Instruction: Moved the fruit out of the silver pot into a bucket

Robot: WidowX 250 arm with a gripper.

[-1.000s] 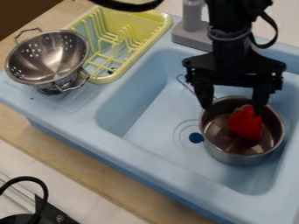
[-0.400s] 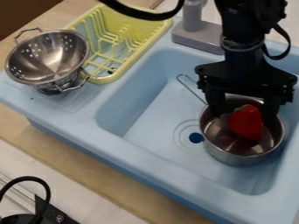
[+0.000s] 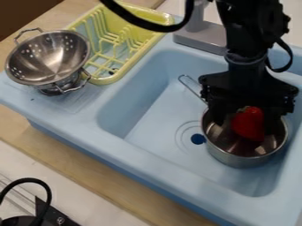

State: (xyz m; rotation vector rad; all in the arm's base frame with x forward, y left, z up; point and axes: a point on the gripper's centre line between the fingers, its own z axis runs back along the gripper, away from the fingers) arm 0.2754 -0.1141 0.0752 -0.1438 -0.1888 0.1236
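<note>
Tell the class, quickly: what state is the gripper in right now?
Gripper: open, straddling the strawberry in the pot, not closed on it.

The strawberry (image 3: 248, 125) is red, the sink (image 3: 144, 119) pale blue, the dish rack (image 3: 108, 80) yellow-green.

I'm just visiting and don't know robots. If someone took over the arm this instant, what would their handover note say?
Gripper: open, down at the silver pot, jaws spread to either side of the red fruit.
Where things are: fruit in the pot; pot in the blue sink; metal colander at the view's left, beside the yellow rack.
Done: gripper lined up around the fruit.
Left: grip it, lift it out, drop it in the bucket. That may mean the colander; check first.
</note>
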